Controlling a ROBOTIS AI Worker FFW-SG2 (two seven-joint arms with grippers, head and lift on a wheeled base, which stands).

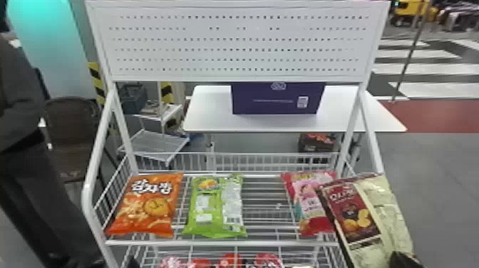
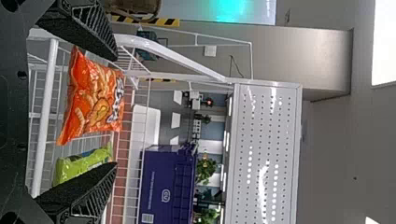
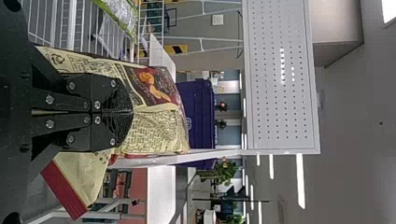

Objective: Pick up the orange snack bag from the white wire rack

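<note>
Head view: white wire rack (image 1: 221, 243), perforated panel (image 1: 235, 42) over its back, spans most of the scene. Cream bag (image 1: 392, 214), the biggest pack, slants at the rack's right edge. Right wrist view: right end effector (image 3: 130, 112) closed on it, the two fingers brought together with the bag pinched in them.

Orange bag (image 1: 146, 210), the target: upper shelf, near left corner, face up, spanning most of the way from front rail to back. Long axis reads as roughly front to back. Green bag (image 1: 215, 210) just beside it towards the middle, a narrow gap between; pink bag (image 1: 308, 203) nearer the right edge. Red packs (image 1: 199, 263) on the lower shelf.

Left wrist view: left end effector (image 2: 116, 111) wide open, nothing in it. Orange bag lies ahead, lower than the tips and somewhat left of the gap's middle. Left arm is the nearer one, and the free one. Judgement: lower, shift slightly left, then reach in so the fingers straddle the bag's width; right finger could snag the green bag.
</note>
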